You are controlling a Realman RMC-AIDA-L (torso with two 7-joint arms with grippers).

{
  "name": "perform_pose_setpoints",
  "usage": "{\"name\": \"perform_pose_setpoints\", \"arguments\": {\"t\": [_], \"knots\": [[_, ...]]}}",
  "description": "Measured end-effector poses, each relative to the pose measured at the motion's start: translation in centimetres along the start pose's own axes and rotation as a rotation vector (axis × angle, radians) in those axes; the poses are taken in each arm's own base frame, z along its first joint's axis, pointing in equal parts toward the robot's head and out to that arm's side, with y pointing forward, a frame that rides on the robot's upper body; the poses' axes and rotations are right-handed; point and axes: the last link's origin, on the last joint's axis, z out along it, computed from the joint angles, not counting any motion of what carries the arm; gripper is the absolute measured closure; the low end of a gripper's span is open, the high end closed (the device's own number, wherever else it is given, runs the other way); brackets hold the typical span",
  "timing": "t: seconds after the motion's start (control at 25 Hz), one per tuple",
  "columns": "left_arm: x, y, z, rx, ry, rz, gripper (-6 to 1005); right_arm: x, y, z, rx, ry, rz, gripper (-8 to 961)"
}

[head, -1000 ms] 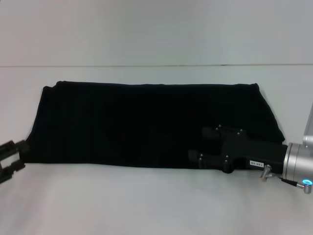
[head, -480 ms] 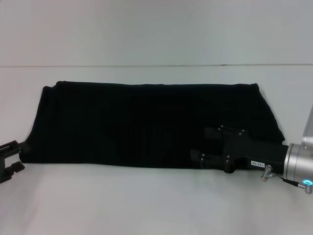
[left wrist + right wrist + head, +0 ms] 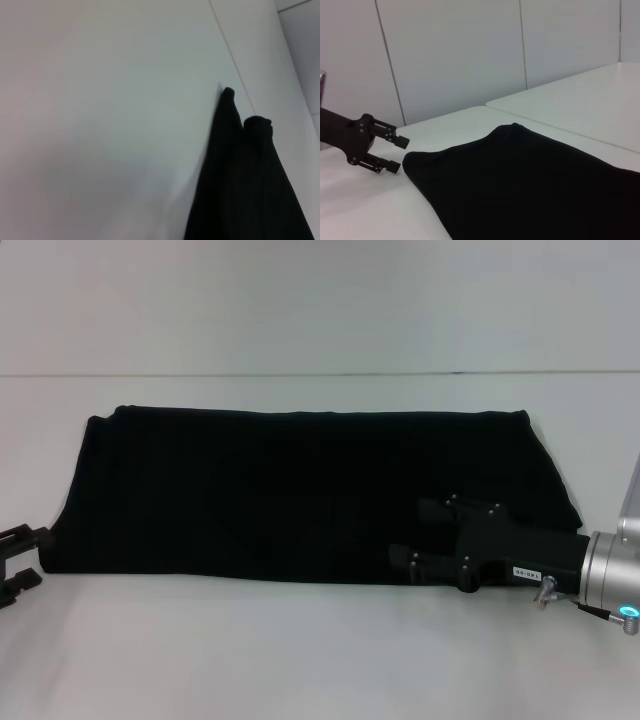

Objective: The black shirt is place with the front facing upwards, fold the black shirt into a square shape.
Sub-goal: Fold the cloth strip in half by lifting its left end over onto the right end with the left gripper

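Nearest, the right hand (image 3: 405,545) lies low over the near right part of the black shirt (image 3: 290,490), fingers spread apart and grasping nothing. The left hand (image 3: 30,555) sits at the shirt's near left corner, just off the cloth, fingers parted and empty. The shirt lies folded into a long band across the white counter (image 3: 300,660)

small white label on right pincer (image 3: 403,544), unreadable
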Motion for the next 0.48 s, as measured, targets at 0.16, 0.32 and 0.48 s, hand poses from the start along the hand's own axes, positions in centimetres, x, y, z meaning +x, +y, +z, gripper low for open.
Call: {"name": "perform_pose_setpoints", "arguments": {"t": [0.16, 0.32, 0.48], "knots": [[0.02, -0.12, 0.39, 0.009, 0.006, -0.006, 327, -0.01, 0.02, 0.02, -0.002, 0.0, -0.001, 114], [0.03, -0.11, 0.6, 0.012, 0.007, -0.006, 326, 0.03, 0.04, 0.0, -0.002, 0.001, 0.0, 114], [0.09, 0.12, 1.04, 0.01, 0.003, -0.004, 326, 0.05, 0.04, -0.01, -0.001, 0.002, 0.0, 114]]}}
